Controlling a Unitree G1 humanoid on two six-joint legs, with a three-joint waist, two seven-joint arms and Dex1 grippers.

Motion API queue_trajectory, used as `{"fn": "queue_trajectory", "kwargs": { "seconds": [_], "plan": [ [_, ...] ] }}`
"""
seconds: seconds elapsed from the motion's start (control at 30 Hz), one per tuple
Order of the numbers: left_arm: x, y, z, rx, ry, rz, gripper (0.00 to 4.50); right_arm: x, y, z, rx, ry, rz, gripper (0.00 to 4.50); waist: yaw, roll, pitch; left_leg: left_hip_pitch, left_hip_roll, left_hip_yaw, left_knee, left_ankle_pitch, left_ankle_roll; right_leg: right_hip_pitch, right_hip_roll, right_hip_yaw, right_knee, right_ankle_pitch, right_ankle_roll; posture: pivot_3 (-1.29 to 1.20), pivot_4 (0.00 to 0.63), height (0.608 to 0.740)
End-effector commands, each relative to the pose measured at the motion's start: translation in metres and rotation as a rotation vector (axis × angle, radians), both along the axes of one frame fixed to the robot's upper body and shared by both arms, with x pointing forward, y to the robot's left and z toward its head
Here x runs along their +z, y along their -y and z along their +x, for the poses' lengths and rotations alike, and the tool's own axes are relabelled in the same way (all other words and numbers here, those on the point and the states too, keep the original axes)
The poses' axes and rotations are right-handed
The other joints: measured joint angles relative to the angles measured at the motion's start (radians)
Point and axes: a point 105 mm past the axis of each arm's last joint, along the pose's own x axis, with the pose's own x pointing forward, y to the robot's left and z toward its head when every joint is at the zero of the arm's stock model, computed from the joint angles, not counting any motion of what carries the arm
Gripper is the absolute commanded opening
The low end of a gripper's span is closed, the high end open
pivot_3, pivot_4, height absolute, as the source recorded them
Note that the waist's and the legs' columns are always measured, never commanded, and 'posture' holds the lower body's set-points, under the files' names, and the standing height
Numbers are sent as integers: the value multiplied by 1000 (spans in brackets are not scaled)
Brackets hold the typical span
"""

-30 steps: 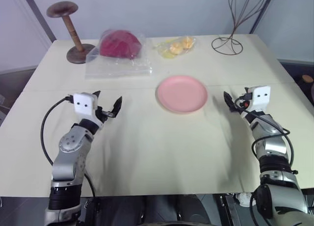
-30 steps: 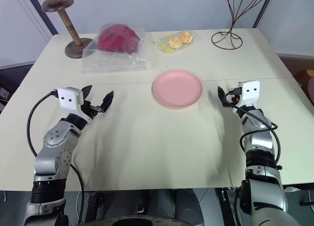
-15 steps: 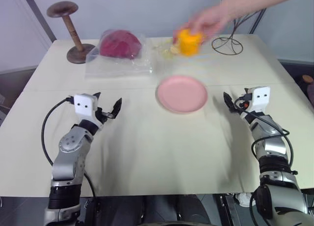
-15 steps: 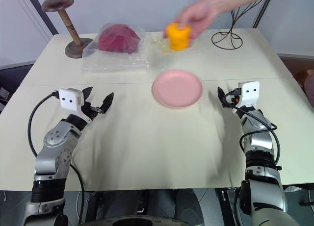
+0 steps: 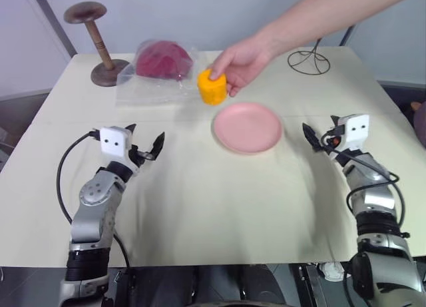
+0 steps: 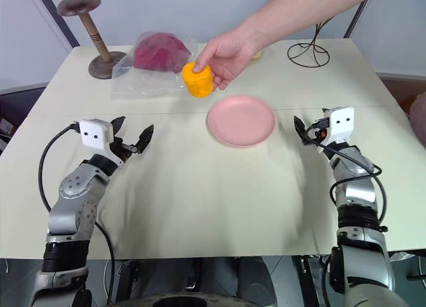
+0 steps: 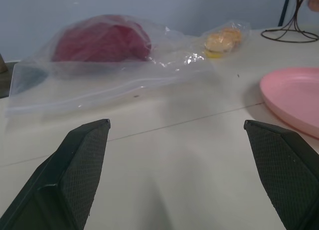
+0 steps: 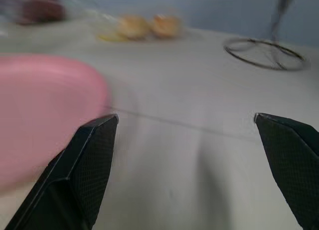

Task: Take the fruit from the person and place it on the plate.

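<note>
over at the left of the frame the left gripper [image 5: 148,147] hangs just above the table [image 5: 200,207], its two black fingers spread wide with nothing between them, pointing forward toward the middle, so it looks set to receive rather than to grab anything lying there. behind it, upper left, a wooden stand [image 5: 94,40] sits at the far corner, and next to it a dark red lump in a clear bag [image 5: 162,62], both well out of the way.

moving to the upper middle, here is the action: the person's hand [image 5: 238,64] reaches in from the upper right, arm stretched over the far side of the table, and pinches the fruit [image 5: 212,87] from above with the fingers, holding it in the air just up and left of the plate [image 5: 247,127]. gripped from the top like that, its sides and underside are free, which i judge leaves room for the robot's fingers to come in.

the plate lies flat and bare at the centre, between the two arms, an easy drop spot for either one.

upper right, a wire stand [image 5: 308,60] rests on the far edge. lower right, the right gripper [image 5: 313,138] points in toward the plate, its fingers wide apart too, holding nothing, well short of the fruit.
</note>
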Motion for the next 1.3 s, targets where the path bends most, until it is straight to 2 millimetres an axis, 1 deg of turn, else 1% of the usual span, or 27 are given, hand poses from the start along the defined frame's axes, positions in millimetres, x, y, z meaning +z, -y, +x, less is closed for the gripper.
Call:
{"fn": "queue_trajectory", "kwargs": {
  "seconds": [0.03, 0.1, 0.17, 0.27, 0.3, 0.37, 0.47, 0.53, 0.63, 0.73, 0.8, 0.9, 1.03, 1.3],
  "plan": [
    [7, -2, -1, -4, 36, 15, 4500, 23, -29, -29, 268, -59, -2, 4458, 0, 0, 0, 0, 0, 0, 0, 0, 0, 0, 0, 0, 0, 0, 0, 0, 150, 740],
    [8, -3, -1, -8, 35, 19, 4500, 24, -39, -45, 368, -145, -16, 4458, 1, 0, 0, 0, 0, -1, 1, -3, 5, 1, 0, 0, 0, 0, 0, 0, 150, 740],
    [8, -4, -1, -14, 34, 24, 4500, 25, -47, -58, 431, -210, -44, 4458, 1, 0, 0, 0, 0, -2, 1, -3, 6, 1, 0, -1, 0, 0, 0, 0, 150, 740],
    [9, -3, -1, -30, 37, 31, 4500, 28, -51, -61, 437, -222, -71, 4458, 0, 0, 0, 0, 0, -2, 1, -3, 6, 1, 0, -1, 0, 0, 0, 0, 150, 740],
    [12, 1, 0, -48, 43, 33, 4500, 30, -52, -60, 430, -213, -74, 4458, 1, 0, 0, 0, 0, -2, 1, -3, 6, 1, 0, -1, 0, 0, 0, 0, 150, 740],
    [26, 13, -1, -102, 69, 27, 4500, 32, -53, -58, 418, -202, -73, 4458, 3, -1, 0, 0, 0, -2, 1, -3, 6, 1, 0, -1, 0, 0, 0, 0, 150, 740],
    [62, 41, -6, -230, 139, -26, 4500, 29, -54, -57, 408, -206, -81, 4458, 12, -2, 1, 0, 0, -2, 2, -4, 6, 1, -1, -1, 0, 0, 0, 0, 150, 740],
    [79, 58, -11, -311, 166, -51, 4500, 26, -54, -55, 398, -210, -91, 4458, 18, -3, 1, -1, 0, -2, 5, -4, 7, 2, -1, -2, 0, 0, 0, 0, 150, 740],
    [93, 73, -19, -393, 175, -67, 4500, 24, -54, -54, 389, -207, -91, 4458, 20, -2, 1, -1, 0, -1, 6, -4, 7, 3, -1, -2, 0, 0, 0, 0, 150, 740],
    [103, 86, -25, -466, 179, -65, 4500, 22, -56, -53, 387, -206, -93, 4458, 19, -2, 1, -1, 0, -1, 6, -4, 7, 3, -1, -2, 0, 0, 0, 0, 150, 740],
    [105, 91, -25, -490, 179, -55, 4500, 22, -57, -52, 385, -203, -93, 4458, 19, -2, 1, -1, 0, -1, 7, -4, 7, 3, -1, -2, 0, 0, 0, 0, 150, 740],
    [110, 99, -20, -506, 187, -61, 4500, 22, -58, -52, 385, -196, -90, 4458, 21, -2, 1, -1, 0, -1, 7, -4, 7, 3, 0, -2, 0, 0, 0, 0, 150, 740],
    [105, 103, -8, -483, 183, -41, 4500, 23, -60, -51, 379, -186, -89, 4458, 23, -2, 1, -1, -1, -2, 9, -4, 7, 5, 0, -3, 0, 0, 0, 0, 150, 740],
    [106, 112, 1, -491, 204, -59, 4500, 22, -60, -54, 358, -176, -82, 4458, 23, -3, 2, -1, -1, -2, 9, -4, 7, 4, 0, -3, 0, 0, 0, 0, 150, 740]
  ]
}}
